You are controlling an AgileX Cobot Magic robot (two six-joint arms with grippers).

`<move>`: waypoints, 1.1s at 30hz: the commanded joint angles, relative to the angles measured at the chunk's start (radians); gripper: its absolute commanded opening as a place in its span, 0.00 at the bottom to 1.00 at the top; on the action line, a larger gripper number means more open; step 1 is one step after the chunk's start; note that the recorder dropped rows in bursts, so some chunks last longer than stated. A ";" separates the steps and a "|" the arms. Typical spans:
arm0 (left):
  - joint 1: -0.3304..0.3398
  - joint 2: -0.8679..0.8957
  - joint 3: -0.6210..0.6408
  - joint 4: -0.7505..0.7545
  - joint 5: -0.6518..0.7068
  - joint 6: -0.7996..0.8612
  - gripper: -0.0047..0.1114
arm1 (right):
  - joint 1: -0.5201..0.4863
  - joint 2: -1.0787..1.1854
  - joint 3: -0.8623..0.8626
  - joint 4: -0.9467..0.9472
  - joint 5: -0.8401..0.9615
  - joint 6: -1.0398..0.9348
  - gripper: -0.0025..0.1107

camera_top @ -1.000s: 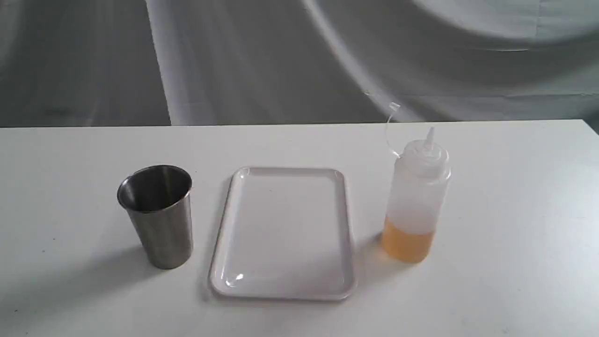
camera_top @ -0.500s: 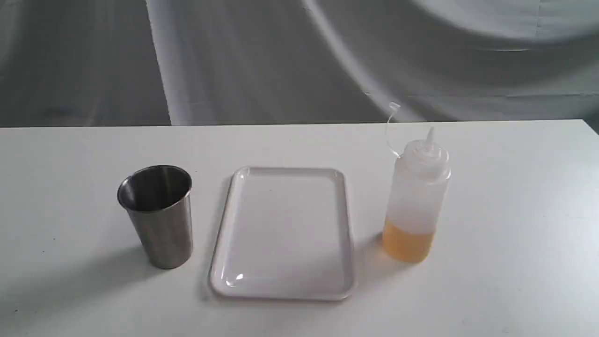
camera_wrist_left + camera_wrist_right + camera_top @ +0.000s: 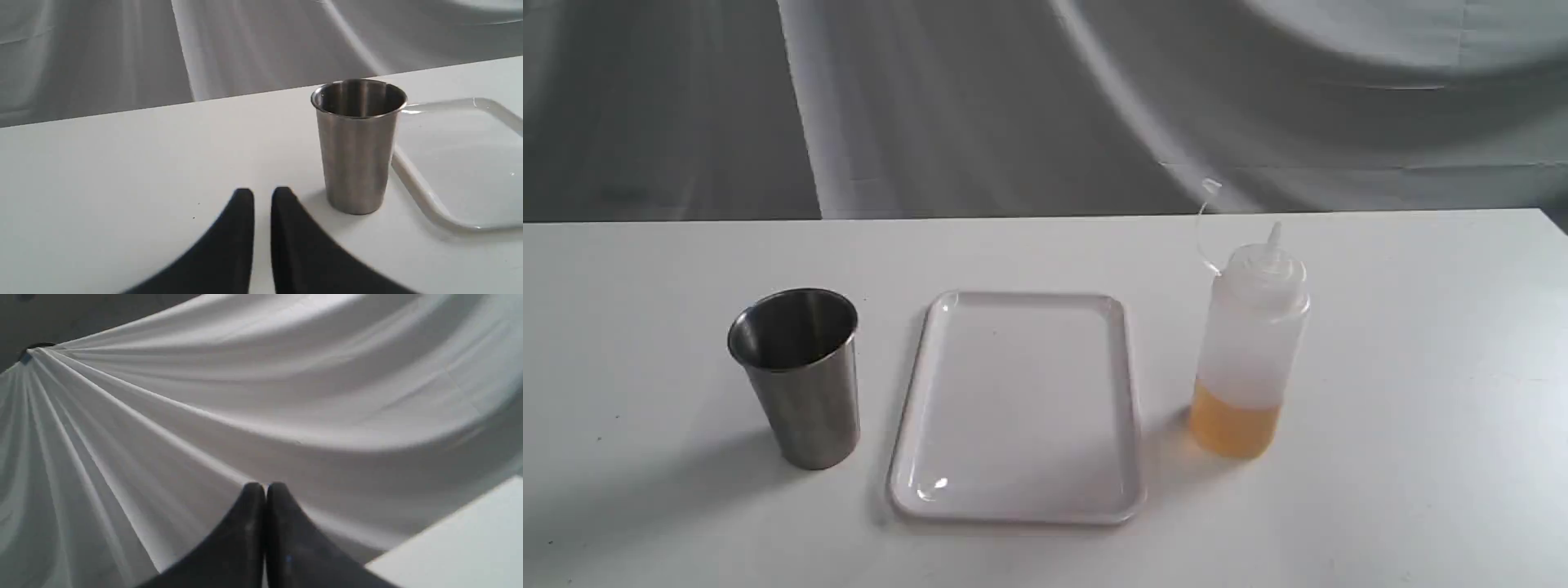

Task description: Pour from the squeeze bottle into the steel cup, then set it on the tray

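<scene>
The squeeze bottle [image 3: 1250, 359] stands upright on the table right of the tray, with orange-yellow liquid in its lower part and its cap strap curling up. Left of the tray stands the steel cup [image 3: 799, 376], upright and empty-looking. The white tray [image 3: 1017, 406] lies flat between them with nothing on it. My left gripper [image 3: 262, 194] is held well above the table, back from the steel cup [image 3: 356, 143], its fingers nearly together and holding nothing. My right gripper [image 3: 265, 489] is shut and empty, pointing at the backdrop. Neither gripper shows in the exterior view.
A draped grey-white cloth [image 3: 1045, 106] hangs behind the table's far edge. The white table [image 3: 1421, 327] stretches out to the right of the bottle and to the left of the cup. A corner of the table [image 3: 461, 547] shows in the right wrist view.
</scene>
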 commanded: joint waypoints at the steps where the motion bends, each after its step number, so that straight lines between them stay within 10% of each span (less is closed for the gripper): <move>1: -0.006 -0.005 0.004 0.002 -0.008 -0.003 0.11 | 0.001 0.012 -0.095 -0.006 0.013 -0.093 0.02; 16: -0.006 -0.005 0.004 0.002 -0.008 -0.003 0.11 | 0.013 0.499 -0.524 0.006 0.134 -0.363 0.02; 33: -0.006 -0.005 0.004 0.002 -0.008 -0.003 0.11 | 0.302 0.846 -0.597 0.008 0.113 -0.692 0.02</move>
